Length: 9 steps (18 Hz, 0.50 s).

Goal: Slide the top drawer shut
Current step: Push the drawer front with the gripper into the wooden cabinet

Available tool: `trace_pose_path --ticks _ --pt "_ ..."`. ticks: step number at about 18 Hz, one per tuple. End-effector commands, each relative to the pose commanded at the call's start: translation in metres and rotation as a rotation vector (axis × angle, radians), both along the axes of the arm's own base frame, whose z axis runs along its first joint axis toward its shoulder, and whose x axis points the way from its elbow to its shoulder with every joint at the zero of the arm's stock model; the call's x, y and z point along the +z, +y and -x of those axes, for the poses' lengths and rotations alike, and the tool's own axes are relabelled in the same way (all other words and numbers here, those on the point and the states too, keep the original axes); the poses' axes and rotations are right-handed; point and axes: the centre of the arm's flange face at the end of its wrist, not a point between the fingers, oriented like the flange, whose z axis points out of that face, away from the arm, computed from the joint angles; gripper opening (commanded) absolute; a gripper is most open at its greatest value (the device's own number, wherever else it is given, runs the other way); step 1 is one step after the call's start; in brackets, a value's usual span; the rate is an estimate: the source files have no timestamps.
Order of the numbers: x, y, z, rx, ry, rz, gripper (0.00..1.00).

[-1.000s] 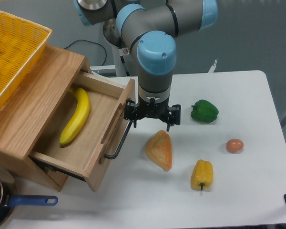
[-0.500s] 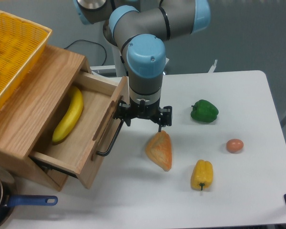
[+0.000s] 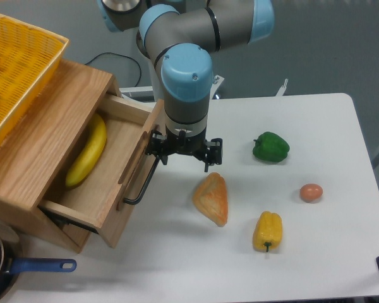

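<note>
The top drawer (image 3: 107, 173) has slid further into its cabinet (image 3: 44, 132), its long front running upper right to lower left, the gripper (image 3: 183, 151) jaws spread wide against it.

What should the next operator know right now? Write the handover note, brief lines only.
Gripper: against the front of the top drawer, by its black handle; open.
Drawer: partly pushed in compared with a second ago, still clearly open, a banana lying inside.
Done: the push has begun.
Left: keep sliding the drawer into the cabinet until its front sits flush.
</note>
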Motion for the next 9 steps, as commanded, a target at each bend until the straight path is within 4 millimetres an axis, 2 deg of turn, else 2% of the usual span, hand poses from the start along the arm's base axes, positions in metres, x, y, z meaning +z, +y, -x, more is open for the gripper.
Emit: trace_pose_path --ticks 9 --pt "-0.0022 0.0002 -0.0049 0.000 -0.022 0.010 1.00"
